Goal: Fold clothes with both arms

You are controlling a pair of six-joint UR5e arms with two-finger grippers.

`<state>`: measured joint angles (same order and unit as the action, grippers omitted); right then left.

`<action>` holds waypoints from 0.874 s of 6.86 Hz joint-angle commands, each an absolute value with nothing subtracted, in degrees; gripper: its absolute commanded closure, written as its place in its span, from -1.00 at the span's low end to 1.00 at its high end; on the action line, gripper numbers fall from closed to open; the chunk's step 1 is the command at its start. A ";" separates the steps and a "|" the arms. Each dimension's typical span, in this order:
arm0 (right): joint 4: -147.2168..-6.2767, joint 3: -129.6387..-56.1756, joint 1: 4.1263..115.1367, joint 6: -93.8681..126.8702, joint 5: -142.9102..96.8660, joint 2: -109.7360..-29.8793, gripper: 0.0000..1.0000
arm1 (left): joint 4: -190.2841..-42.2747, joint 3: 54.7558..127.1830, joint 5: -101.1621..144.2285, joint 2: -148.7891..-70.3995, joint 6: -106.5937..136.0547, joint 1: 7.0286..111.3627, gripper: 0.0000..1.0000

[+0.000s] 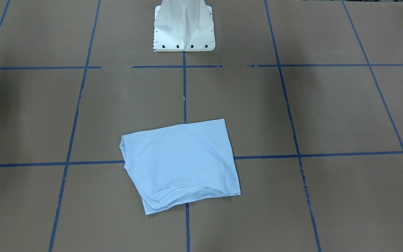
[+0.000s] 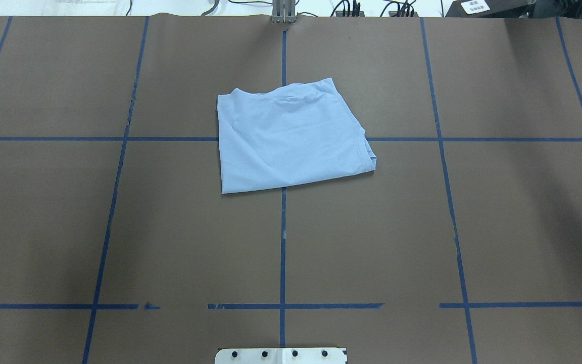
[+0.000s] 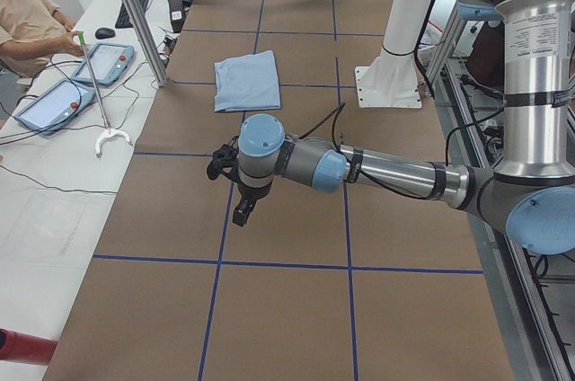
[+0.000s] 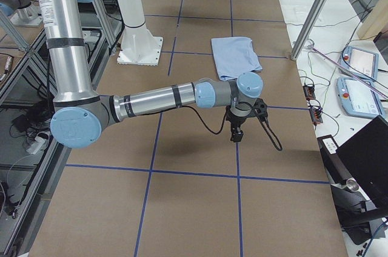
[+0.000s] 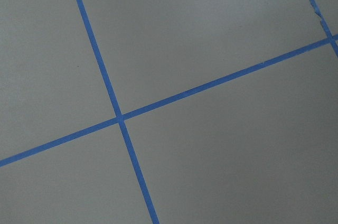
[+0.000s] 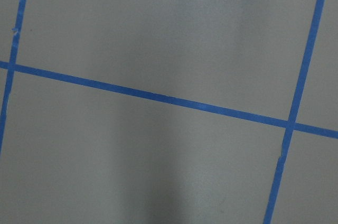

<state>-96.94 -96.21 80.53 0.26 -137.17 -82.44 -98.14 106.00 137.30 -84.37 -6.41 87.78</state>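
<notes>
The table (image 2: 68, 227) carries the light blue T-shirt (image 2: 286, 136), which lies folded into a rough rectangle straight in front of the white pedestal (image 1: 184, 31) and well apart from it. The left arm (image 3: 395, 174) and the right arm (image 4: 157, 98) reach out to either side of the pedestal, both far from the shirt. Nothing hangs from the left end effector (image 3: 243, 213) or the right end effector (image 4: 235, 134); whether they are open I cannot tell. I judge the cloth to be light, soft and limp, so its layers may slide. It is better to pinch all the layers at two corners.

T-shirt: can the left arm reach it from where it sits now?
Probably yes. The folded T-shirt lies flat on the table, and nothing stands between it and the left arm.
</notes>
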 commanded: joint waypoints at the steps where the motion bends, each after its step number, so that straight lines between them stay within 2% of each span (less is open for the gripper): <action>1: -97.03 -95.81 79.98 0.26 -137.20 -80.96 -1.00 | -98.17 106.43 137.37 -84.64 -6.33 87.72 -1.00; 6: -96.94 -94.66 79.89 0.26 -137.02 -81.04 -1.00 | -98.17 106.96 137.46 -84.99 -6.24 87.71 -1.00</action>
<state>-96.95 -94.88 79.91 0.27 -137.10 -81.04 -98.24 106.56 137.42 -84.97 -6.24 87.74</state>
